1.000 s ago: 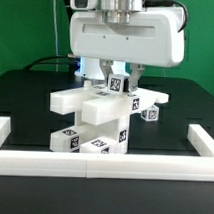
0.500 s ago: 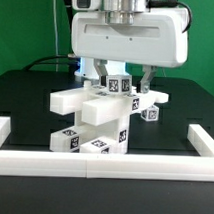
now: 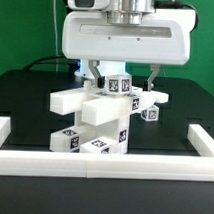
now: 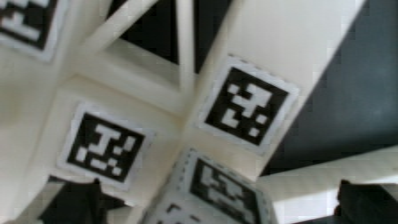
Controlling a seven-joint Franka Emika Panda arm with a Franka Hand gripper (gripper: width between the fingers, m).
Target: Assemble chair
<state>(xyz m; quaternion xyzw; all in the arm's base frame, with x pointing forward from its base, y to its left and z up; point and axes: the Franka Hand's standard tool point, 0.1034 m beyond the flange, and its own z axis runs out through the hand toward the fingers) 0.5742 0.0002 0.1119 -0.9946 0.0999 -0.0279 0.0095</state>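
Observation:
The chair [image 3: 100, 117] is a partly joined stack of white blocky parts with black-and-white tags, standing mid-table on the black surface. Its topmost tagged piece [image 3: 117, 84] rises between my fingers. My gripper [image 3: 123, 76] hangs straight above it, open, with one finger [image 3: 95, 71] on each side and a gap to the part on both. In the wrist view the tagged white bars of the chair [image 4: 249, 105] fill the picture, and my gripper [image 4: 221, 204] shows only as dark fingertips [image 4: 361, 200] at the picture's edge, spread wide and holding nothing.
A small white tagged cube [image 3: 148, 113] sits just to the exterior view's right of the stack. A long white border rail [image 3: 93, 163] runs along the front, with short side pieces [image 3: 201, 138] at both ends. A green wall stands behind.
The fingers have spread from closed on the top tagged piece to wide open, letting it go. The piece stays in place on the stack.

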